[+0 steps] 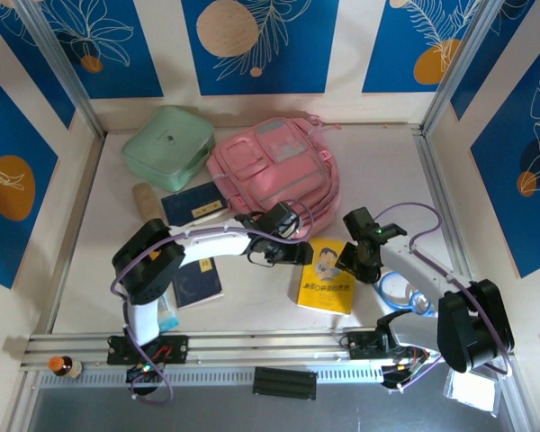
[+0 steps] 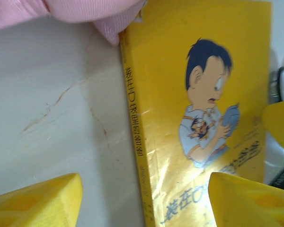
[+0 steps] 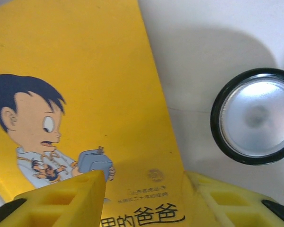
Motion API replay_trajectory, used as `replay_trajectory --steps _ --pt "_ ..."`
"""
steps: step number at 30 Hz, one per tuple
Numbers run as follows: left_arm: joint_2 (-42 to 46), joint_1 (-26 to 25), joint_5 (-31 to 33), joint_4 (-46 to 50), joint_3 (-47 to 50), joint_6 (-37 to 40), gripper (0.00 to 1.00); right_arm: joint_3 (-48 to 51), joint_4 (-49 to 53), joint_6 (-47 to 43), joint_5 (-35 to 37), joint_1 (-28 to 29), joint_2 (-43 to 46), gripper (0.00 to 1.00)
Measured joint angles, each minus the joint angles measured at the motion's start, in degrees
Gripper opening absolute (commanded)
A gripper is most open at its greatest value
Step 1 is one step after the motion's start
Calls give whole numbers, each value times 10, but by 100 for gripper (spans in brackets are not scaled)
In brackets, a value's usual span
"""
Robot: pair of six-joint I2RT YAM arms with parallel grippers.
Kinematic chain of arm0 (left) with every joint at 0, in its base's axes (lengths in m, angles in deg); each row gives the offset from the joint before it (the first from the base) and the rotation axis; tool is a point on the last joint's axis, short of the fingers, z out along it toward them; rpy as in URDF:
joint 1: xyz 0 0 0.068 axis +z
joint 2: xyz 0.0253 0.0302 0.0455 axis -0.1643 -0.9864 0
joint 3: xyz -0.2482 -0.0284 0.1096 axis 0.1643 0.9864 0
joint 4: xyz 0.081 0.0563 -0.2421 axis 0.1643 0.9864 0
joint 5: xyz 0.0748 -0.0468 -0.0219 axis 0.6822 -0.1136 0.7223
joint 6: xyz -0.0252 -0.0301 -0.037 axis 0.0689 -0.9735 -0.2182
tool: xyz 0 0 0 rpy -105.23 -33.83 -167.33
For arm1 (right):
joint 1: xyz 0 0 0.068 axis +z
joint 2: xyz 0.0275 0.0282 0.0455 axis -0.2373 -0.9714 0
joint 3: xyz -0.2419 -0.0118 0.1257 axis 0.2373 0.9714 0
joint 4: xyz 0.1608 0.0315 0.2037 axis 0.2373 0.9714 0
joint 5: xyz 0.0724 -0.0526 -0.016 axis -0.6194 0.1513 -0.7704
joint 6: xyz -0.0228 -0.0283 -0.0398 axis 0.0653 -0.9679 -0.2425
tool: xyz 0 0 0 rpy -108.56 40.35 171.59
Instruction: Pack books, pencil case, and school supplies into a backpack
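The yellow book (image 1: 327, 275) with a cartoon boy lies flat in front of the pink backpack (image 1: 274, 166). My left gripper (image 1: 303, 253) hangs open over the book's spine edge (image 2: 137, 156): one yellow finger (image 2: 38, 201) is over bare table, the other (image 2: 251, 201) over the cover. My right gripper (image 1: 352, 262) is open at the book's opposite edge (image 3: 170, 142), with one finger (image 3: 61, 198) above the cover and one (image 3: 227, 198) just off it. Two navy books (image 1: 193, 202) (image 1: 198, 281) lie to the left. The tan pencil case (image 1: 147, 200) lies by the farther one.
A mint-green square case (image 1: 166, 144) sits at the back left beside the backpack. A black-rimmed round silver thing (image 3: 253, 116) and blue-white rings (image 1: 403, 293) lie right of the yellow book. A pink backpack fold (image 2: 109, 19) touches the book's far corner.
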Motion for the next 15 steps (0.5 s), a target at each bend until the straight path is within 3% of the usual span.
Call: replay_trajectory --steps 15 --pt "-72 -10 -11 36 -72 14 53 17 -21 2 -16 0 -40 46"
